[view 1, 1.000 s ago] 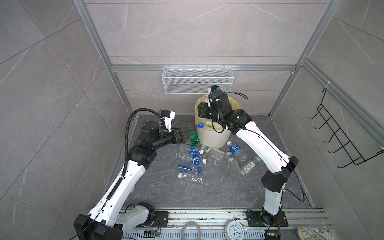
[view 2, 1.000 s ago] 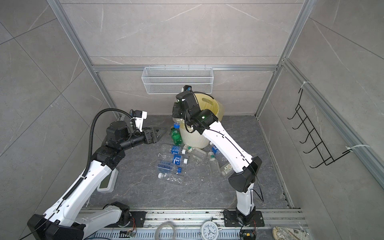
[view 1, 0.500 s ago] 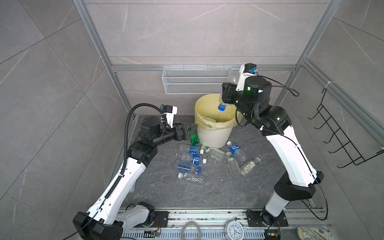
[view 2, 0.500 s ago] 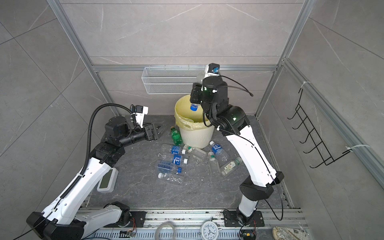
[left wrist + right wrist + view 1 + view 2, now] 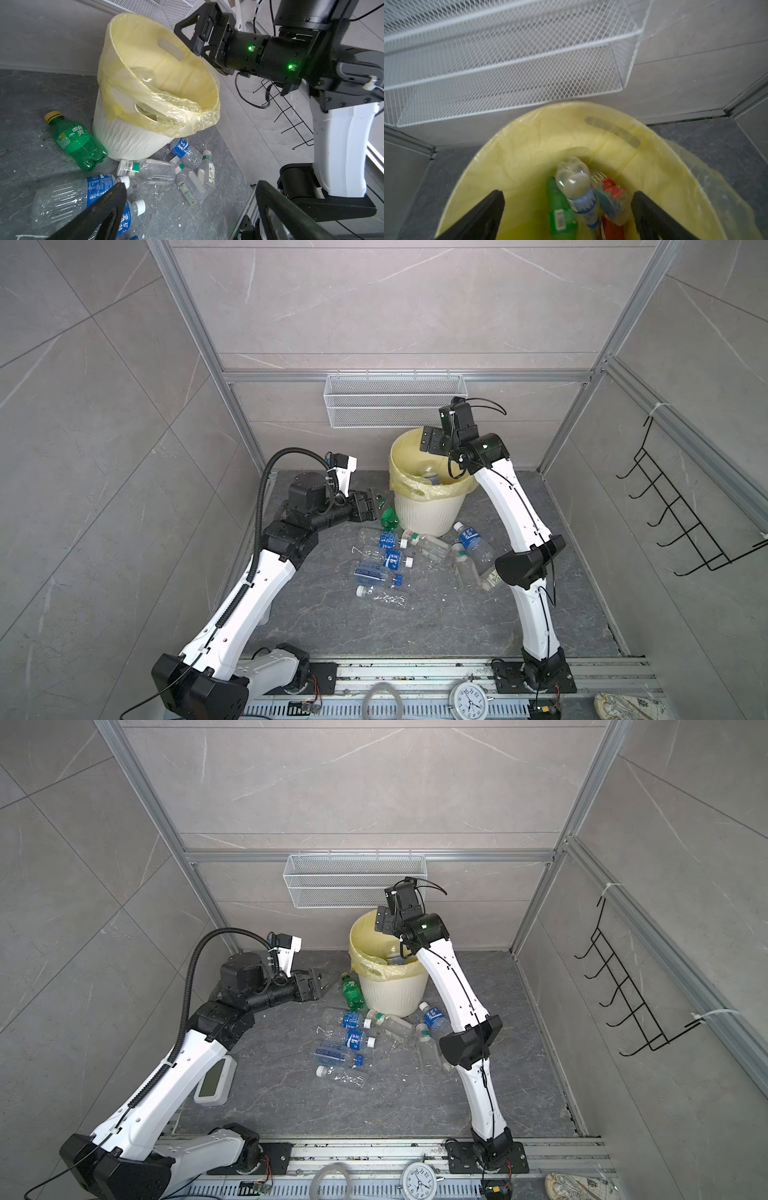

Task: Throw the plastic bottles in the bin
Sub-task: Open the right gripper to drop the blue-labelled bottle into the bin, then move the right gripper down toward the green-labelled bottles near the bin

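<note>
While right claw (image 5: pixel 568 193) gapes wide over bin (image 5: pixel 529 149), left claw (image 5: pixel 191 184) wide too, bottle (image 5: pixel 574 180) inside blurred.

I operate inside a mock-up robot test cell. Grey stone-look wall panels (image 5: pixel 374 302) are set in aluminium framing (image 5: pixel 399 376), and both my arm bases (image 5: pixel 534 676) bolt to a slotted floor rail (image 5: pixel 415 672).
</note>
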`<action>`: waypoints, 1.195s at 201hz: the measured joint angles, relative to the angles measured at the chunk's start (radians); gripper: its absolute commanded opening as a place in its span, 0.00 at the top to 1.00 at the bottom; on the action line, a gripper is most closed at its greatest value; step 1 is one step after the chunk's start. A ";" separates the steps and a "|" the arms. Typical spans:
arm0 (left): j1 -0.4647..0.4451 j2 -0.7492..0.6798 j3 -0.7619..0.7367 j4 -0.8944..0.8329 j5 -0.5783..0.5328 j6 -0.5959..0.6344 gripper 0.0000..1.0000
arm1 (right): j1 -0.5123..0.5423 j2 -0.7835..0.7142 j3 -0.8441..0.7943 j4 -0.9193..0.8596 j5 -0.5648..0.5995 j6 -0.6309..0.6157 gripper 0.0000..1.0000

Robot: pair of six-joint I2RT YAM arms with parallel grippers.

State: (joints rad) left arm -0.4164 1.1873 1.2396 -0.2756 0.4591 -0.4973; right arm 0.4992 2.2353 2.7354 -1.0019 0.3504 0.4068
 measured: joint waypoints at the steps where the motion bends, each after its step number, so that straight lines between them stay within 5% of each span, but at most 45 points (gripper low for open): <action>1: 0.000 0.001 0.000 -0.001 -0.001 0.000 0.00 | 0.000 -0.001 -0.001 0.000 0.000 0.000 0.01; 73: 0.000 0.061 -0.010 -0.105 -0.085 -0.002 0.00 | 0.018 -0.537 -0.702 0.197 0.004 -0.011 0.01; 137: -0.019 0.065 -0.113 -0.069 -0.062 -0.054 0.00 | 0.016 -0.848 -1.212 0.280 0.045 0.031 0.01; 240: -0.140 0.157 -0.137 0.012 -0.011 -0.097 0.00 | -0.023 -1.091 -1.768 0.138 0.156 0.450 0.01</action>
State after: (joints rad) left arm -0.5564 1.3441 1.1023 -0.2634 0.4477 -0.5941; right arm 0.4759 1.1442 0.9672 -0.8642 0.5060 0.8566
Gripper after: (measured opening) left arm 0.999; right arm 0.992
